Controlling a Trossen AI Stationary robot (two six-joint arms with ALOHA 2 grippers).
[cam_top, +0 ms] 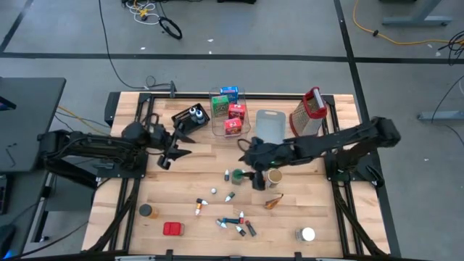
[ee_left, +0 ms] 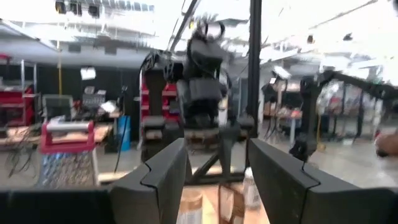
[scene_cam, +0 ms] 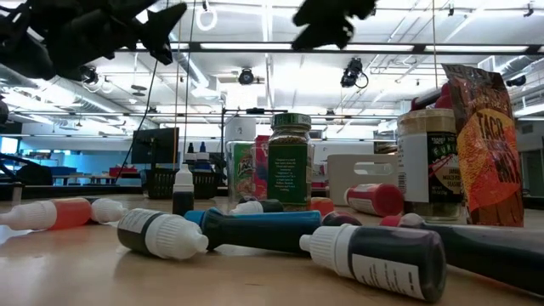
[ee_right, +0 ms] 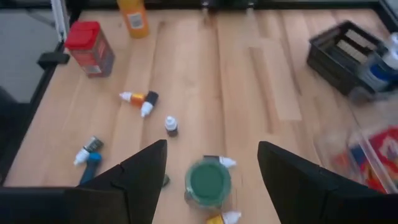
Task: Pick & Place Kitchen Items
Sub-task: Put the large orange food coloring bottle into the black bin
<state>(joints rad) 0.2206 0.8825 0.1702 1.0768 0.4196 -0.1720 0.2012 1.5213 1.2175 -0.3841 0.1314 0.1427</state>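
Two grippers, both empty. Right gripper spread wide above green-lidded jar, frame centre in high view; left gripper open, centre-left, seemingly raised. Small bottles scattered lower centre.

Left claw held level above the bench, fingers spread apart, nothing between them. Right arm directly ahead. Metal grater with red handle stands off to one side. Room background blurred.

The clear bin is blurred and cut off by the edge.
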